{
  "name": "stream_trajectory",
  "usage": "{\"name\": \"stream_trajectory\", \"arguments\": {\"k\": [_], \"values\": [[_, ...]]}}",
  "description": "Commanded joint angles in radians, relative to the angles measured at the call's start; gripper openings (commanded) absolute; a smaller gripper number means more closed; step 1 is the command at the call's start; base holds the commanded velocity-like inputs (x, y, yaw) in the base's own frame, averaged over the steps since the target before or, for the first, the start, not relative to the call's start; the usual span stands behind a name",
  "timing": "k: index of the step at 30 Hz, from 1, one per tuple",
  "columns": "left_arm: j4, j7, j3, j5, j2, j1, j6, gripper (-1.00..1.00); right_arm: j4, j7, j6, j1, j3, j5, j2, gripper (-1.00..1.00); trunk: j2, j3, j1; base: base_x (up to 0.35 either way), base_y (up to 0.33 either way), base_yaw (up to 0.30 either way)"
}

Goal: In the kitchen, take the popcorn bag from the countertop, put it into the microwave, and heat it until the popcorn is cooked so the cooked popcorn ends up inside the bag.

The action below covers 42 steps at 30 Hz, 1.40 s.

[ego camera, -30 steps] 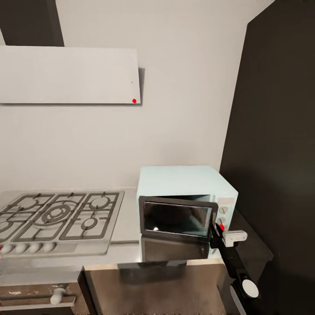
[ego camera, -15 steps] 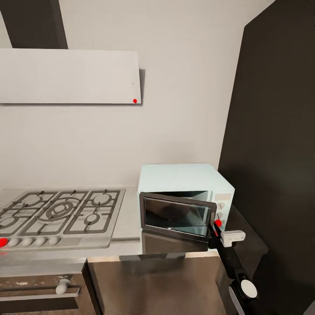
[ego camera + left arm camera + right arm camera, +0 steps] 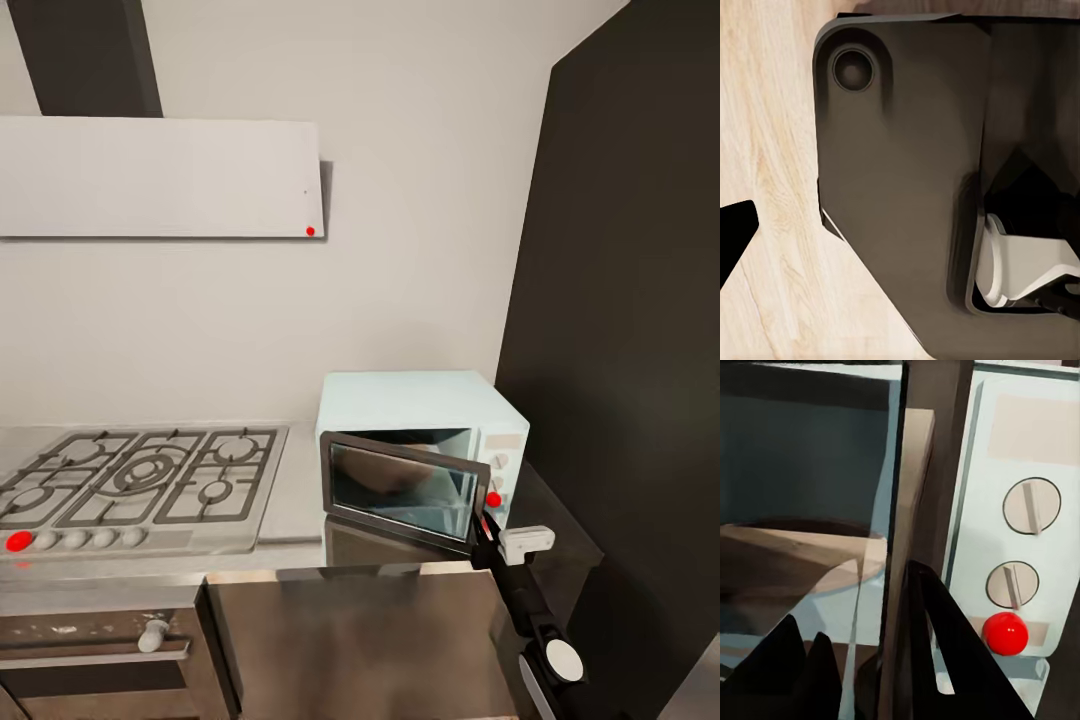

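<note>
On the grey steel-look surface [image 3: 295,500], against the pale wall, I see the pale mint-blue boxy microwave [image 3: 400,400] with its dark glass door [image 3: 403,489] swung partly ajar. My right claw [image 3: 487,522] sits at the door's free edge beside the red round indicator light [image 3: 494,499]; in the right wrist view a black finger [image 3: 960,652] lies on each side of that edge [image 3: 907,547], though I cannot tell whether they actually pinch it. Two round knobs [image 3: 1031,506] are clear; the beige panel above them carries no writing I can read. The cavity is dim, its contents hard to make out. My left claw [image 3: 731,236] shows as one cropped black tip over light wood floor [image 3: 772,112], its state unclear. A gas hob [image 3: 140,485] lies left.
</note>
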Motion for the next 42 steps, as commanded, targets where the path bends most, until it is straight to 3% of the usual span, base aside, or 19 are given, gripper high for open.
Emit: {"name": "stream_trajectory", "arguments": {"k": [1,3,4,15,21,25,35,42], "values": [[0.000,0.003,0.002,0.001,0.000,0.000,0.000,1.00,0.002,-0.001,-0.003,-0.001,-0.051,-0.011,-0.001,-1.00,-0.002,-0.002,0.000,-0.003,0.000,0.000],[0.000,0.003,0.002,0.001,0.000,0.000,0.000,1.00,0.002,-0.001,-0.003,-0.001,-0.050,-0.011,-0.001,-1.00,-0.002,-0.002,0.000,-0.002,0.000,0.000],[-0.001,0.003,0.002,0.001,0.000,0.000,0.000,1.00,0.002,-0.001,-0.003,-0.001,-0.050,-0.011,-0.001,1.00,-0.002,-0.002,0.000,0.000,0.000,0.000],[0.000,0.003,0.001,0.001,-0.001,0.000,0.002,1.00,0.002,0.000,-0.003,-0.001,-0.047,-0.011,-0.001,1.00,-0.002,-0.002,0.000,-0.007,0.000,0.000],[0.000,0.003,0.001,0.001,-0.006,0.000,0.002,1.00,0.002,0.004,-0.003,-0.001,-0.043,-0.011,-0.001,1.00,-0.002,-0.002,0.000,-0.277,-0.003,0.000],[0.000,0.007,0.001,0.001,-0.005,0.000,0.002,1.00,0.002,0.005,-0.003,-0.001,-0.006,-0.011,-0.001,1.00,-0.002,-0.002,0.000,-0.121,-0.175,0.000],[0.000,0.007,0.000,0.001,-0.003,0.000,0.002,1.00,0.002,0.021,-0.004,-0.001,0.012,-0.011,-0.001,1.00,-0.002,-0.002,0.000,0.142,-0.290,0.000],[0.000,0.007,0.000,0.001,-0.003,0.000,0.002,1.00,0.002,0.020,-0.008,-0.001,0.011,-0.011,-0.001,1.00,-0.002,-0.002,0.000,0.037,-0.045,0.000]]}}
